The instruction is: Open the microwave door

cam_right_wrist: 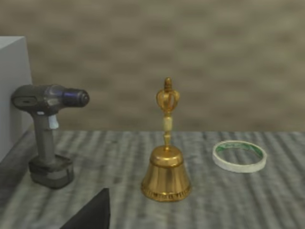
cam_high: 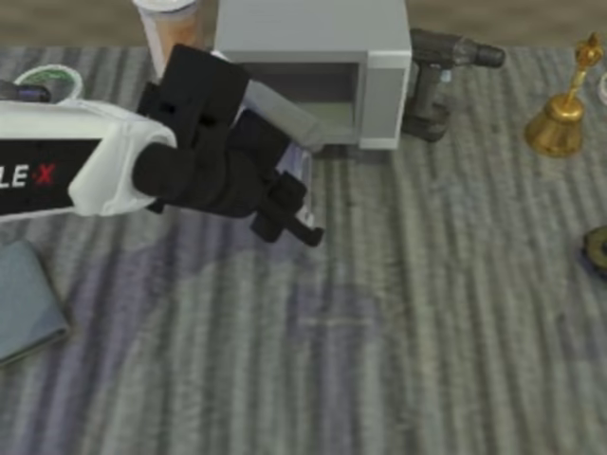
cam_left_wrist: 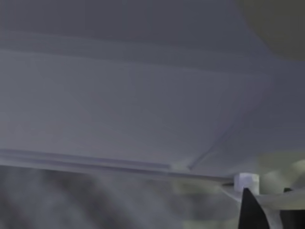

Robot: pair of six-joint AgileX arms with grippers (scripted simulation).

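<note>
The microwave (cam_high: 322, 66) sits at the far edge of the table, a bit left of centre, its top cut off by the frame. The microwave door (cam_high: 285, 116) is swung partway out toward the near-left, hinged on the left, w/ the cavity showing behind it; much of the door is hidden under the left arm, so only its top edge and a bit of the lower corner show. The left gripper (cam_high: 302, 226) is just near of the door's free edge, fingers pointing right-near; can't tell whether it's open, closed or gripping anything, since the top view shows only dark fingers bunched together. In the left wrist view the door (cam_left_wrist: 119, 105) fills nearly everything as a pale grey slab, w/ only dark fingertips (cam_left_wrist: 250, 210) poking in at the corner. The power drill (cam_high: 436, 81) stands upright just right of the microwave, near touching its side. A gold bell (cam_high: 561, 109) stands well apart at far right, a tape roll (cam_right_wrist: 239, 156) beyond it, cut off in the top view. Right gripper isn't in the top view; the right wrist view shows just a dark sliver (cam_right_wrist: 93, 214), state not clear. At far left: a jar (cam_high: 169, 28) partly behind the arm, another tape roll (cam_high: 47, 81), and a grey cloth-like item (cam_high: 27, 301) at near-left, cut off.
</note>
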